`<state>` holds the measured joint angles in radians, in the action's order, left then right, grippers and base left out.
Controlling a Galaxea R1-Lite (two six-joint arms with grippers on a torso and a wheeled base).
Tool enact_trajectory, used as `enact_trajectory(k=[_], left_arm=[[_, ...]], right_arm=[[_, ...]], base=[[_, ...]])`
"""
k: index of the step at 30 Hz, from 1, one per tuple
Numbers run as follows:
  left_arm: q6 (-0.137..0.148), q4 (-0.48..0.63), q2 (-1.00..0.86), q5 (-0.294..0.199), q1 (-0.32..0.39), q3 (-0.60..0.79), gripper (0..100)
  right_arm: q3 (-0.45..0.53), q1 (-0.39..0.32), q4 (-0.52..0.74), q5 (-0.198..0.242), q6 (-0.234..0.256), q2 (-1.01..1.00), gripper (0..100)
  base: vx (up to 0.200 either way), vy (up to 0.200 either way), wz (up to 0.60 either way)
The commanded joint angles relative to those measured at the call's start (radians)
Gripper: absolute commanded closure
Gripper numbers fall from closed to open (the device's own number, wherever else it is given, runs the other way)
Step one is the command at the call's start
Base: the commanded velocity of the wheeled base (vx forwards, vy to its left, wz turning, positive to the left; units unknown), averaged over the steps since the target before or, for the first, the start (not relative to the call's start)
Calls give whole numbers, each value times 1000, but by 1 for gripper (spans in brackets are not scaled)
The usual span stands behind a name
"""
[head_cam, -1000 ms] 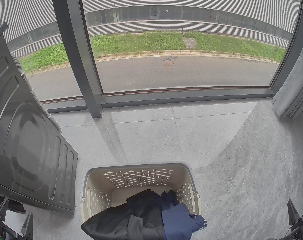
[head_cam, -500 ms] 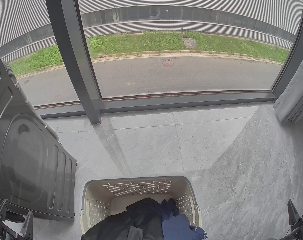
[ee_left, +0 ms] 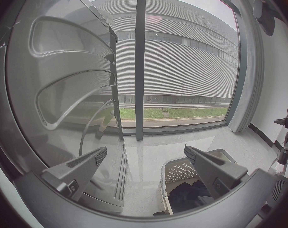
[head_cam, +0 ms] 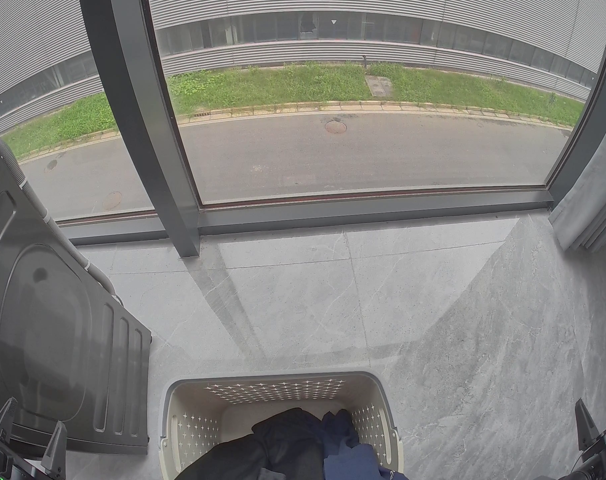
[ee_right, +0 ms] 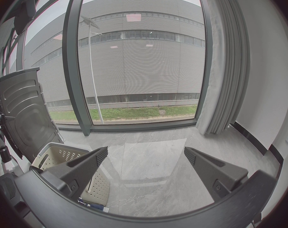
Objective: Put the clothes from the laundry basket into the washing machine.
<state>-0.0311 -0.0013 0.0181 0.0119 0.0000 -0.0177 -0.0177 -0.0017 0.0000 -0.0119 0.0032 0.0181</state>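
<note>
Dark clothes (head_cam: 286, 443) lie right of left gripper (head_cam: 35, 413).

Grey marbled tile floor (head_cam: 449, 315), cream perforated laundry basket (head_cam: 276, 391) standing on it at the near edge, washing machine (head_cam: 56, 341) with grey ribbed panel just left of the basket, pale curtain (head_cam: 593, 215) reaching the floor at far right.

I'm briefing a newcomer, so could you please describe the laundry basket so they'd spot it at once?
Below the big window, on the grey floor, the laundry basket stands beside the dark washing machine. It is cream plastic with star-shaped holes, holding black and blue clothes.
</note>
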Motion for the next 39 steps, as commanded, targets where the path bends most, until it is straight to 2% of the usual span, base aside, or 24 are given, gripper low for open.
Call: enact_trajectory(k=[1,29,39], left_arm=[[-3,0,-18,0,0,18,0],[-1,0,-18,0,0,18,0],[-4,0,-18,0,0,18,0]], right_arm=[[16,0,0,0,0,-15,0],[18,0,-2,0,0,-15,0],[18,0,0,0,0,-15,0]], base=[[0,0,0],[0,0,0],[-200,0,0]])
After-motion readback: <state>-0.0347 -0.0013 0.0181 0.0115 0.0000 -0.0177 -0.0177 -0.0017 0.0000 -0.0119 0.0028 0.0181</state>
